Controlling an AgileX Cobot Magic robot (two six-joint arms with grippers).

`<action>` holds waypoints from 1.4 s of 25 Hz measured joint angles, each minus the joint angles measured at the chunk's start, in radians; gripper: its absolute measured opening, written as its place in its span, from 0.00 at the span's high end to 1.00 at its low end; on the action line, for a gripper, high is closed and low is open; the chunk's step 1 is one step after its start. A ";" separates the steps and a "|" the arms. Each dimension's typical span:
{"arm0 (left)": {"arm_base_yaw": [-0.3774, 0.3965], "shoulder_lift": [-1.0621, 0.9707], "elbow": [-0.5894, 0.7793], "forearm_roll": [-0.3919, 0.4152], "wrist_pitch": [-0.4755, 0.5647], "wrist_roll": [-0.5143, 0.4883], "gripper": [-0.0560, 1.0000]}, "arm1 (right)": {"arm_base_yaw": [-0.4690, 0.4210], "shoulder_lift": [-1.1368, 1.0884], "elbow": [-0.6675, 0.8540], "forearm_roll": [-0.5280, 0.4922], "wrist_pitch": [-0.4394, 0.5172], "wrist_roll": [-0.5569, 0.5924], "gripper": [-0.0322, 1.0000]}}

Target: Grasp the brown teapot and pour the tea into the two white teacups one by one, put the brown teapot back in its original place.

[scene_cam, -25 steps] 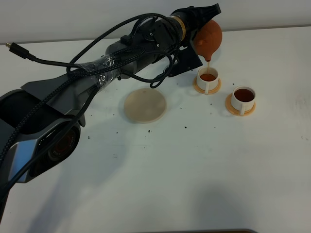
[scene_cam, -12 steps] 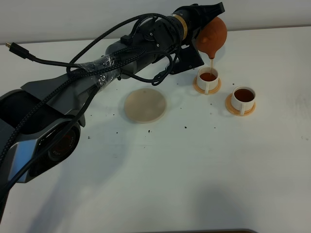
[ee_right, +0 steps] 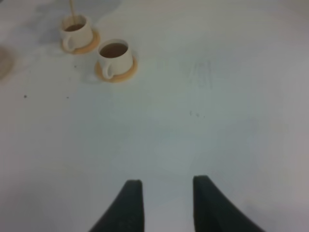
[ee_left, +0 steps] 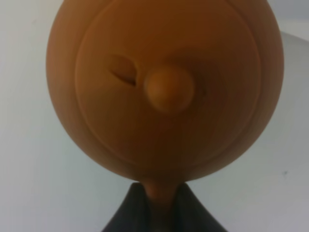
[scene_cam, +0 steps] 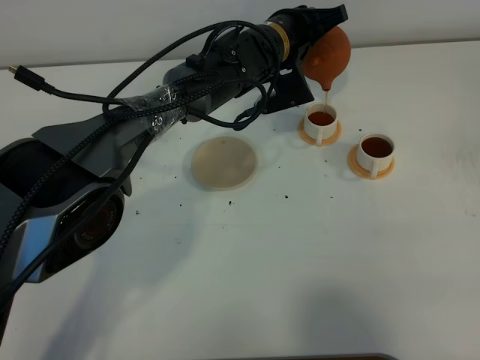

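Note:
My left gripper [scene_cam: 324,24] is shut on the loop handle of the brown teapot [scene_cam: 328,55] and holds it tilted, spout down, above the left white teacup [scene_cam: 321,120]. A thin stream of tea [scene_cam: 328,97] falls into that cup. In the left wrist view the teapot [ee_left: 164,87] fills the frame, its handle between the dark fingers [ee_left: 130,217]. The right white teacup [scene_cam: 376,149] holds dark tea. Both cups stand on orange-tan saucers. The beige coaster [scene_cam: 224,163] lies bare. My right gripper [ee_right: 166,205] is open and empty over the table, well short of the cups [ee_right: 115,55].
The left arm and its black cables [scene_cam: 150,105] stretch across the table's left and back. Small dark specks [scene_cam: 287,197] dot the white tabletop around the coaster. The table's back edge runs just behind the teapot.
The teapot has shifted slightly right and up over the left cup and the stream has thinned. In the last half second nothing has visibly moved.

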 joint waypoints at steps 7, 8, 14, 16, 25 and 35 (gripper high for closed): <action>0.000 0.000 0.000 0.000 0.000 0.006 0.84 | 0.000 0.000 0.000 0.000 0.000 0.000 0.73; 0.000 0.000 0.000 0.000 0.000 0.006 0.84 | 0.000 0.000 0.000 0.000 0.000 0.000 0.73; 0.000 0.000 0.000 0.000 0.000 0.007 0.84 | 0.000 0.000 0.000 0.000 0.000 0.000 0.73; 0.000 0.000 0.000 0.000 0.000 0.008 0.84 | 0.000 0.000 0.000 0.000 0.000 0.000 0.73; 0.000 0.000 0.000 0.000 0.000 0.008 0.84 | 0.000 0.000 0.000 0.000 0.000 0.000 0.73; 0.000 0.000 0.000 0.000 0.004 0.033 0.84 | 0.000 0.000 0.000 0.000 0.000 0.000 0.73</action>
